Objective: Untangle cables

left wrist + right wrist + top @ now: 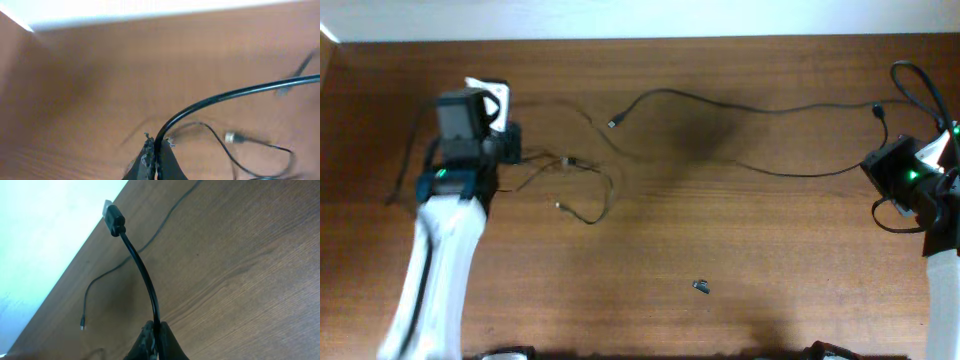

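Left wrist view, left hand (156,151) pinching cables (240,92), right hand (156,328) likewise pinching cables

Looks like a robotics lab or test bench, not a home. Shows a plain wood-grain table (650,240) with a blank white backdrop (640,15) beyond the far edge. Carries two robot arms at the left and right edges: the white-shelled left arm (430,270) and the right arm (900,175) (both with green indicator lights). Has thin black cables (720,105) strewn toward the far edge.
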Robot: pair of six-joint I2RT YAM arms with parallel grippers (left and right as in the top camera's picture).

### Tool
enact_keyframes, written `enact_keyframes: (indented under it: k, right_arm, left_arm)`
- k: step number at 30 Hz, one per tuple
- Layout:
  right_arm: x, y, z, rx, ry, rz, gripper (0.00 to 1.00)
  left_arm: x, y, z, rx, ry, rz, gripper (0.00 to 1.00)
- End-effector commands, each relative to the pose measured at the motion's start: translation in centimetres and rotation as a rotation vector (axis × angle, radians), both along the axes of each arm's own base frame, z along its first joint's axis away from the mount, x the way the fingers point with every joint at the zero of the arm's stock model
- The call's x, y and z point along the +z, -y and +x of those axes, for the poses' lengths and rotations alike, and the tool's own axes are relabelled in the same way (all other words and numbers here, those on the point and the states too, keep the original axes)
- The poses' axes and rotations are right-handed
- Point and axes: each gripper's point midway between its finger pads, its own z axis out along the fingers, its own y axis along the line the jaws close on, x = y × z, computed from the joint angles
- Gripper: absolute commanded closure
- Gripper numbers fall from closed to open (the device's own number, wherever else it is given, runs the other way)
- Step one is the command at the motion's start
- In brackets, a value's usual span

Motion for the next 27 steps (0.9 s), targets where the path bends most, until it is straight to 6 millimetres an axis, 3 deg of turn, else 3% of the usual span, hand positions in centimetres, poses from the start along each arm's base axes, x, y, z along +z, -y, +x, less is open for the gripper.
enact_keyframes:
  k: [1, 4, 6, 11, 13, 18, 23, 27]
  right_arm:
    - [0.5, 0.4, 0.3, -0.007, 0.007, -0.013, 0.96]
    - [-0.1, 0.4, 0.4, -0.007, -0.012, -0.005, 0.96]
    - [-0.2, 0.5, 0.5, -0.007, -0.015, -0.005, 0.96]
    - [-0.3, 2.1, 0.3, -0.072, -0.028, -0.073, 0.96]
    - [-0.3, 3.2, 0.1, -0.107, -0.028, -0.082, 0.96]
    - [-0.2, 7.8, -1.6, -0.243, -0.032, -0.089, 0.96]
    - [-0.1, 11.0, -3.2, -0.342, -0.033, -0.096, 0.96]
    - [0.6, 14.2, -4.2, -0.439, 0.002, -0.118, 0.96]
  left_arm:
    - [7.2, -0.1, -2.6, 0.038, 0.200, -0.016, 1.00]
    - [12.2, -2.1, -6.1, 0.151, 0.338, 0.057, 1.00]
    - [13.5, -2.7, -7.5, 0.173, 0.363, 0.104, 1.00]
    - [12.0, -2.7, -7.4, 0.169, 0.305, 0.104, 1.00]
    - [9.8, -1.9, -7.1, 0.122, 0.223, 0.080, 1.00]
    - [5.7, 2.2, -5.3, -0.068, 0.091, -0.033, 1.00]
    - [1.7, 9.0, -3.6, -0.274, -0.029, -0.065, 1.00]
    - [-2.9, 15.4, -2.4, -0.428, -0.142, -0.056, 1.00]
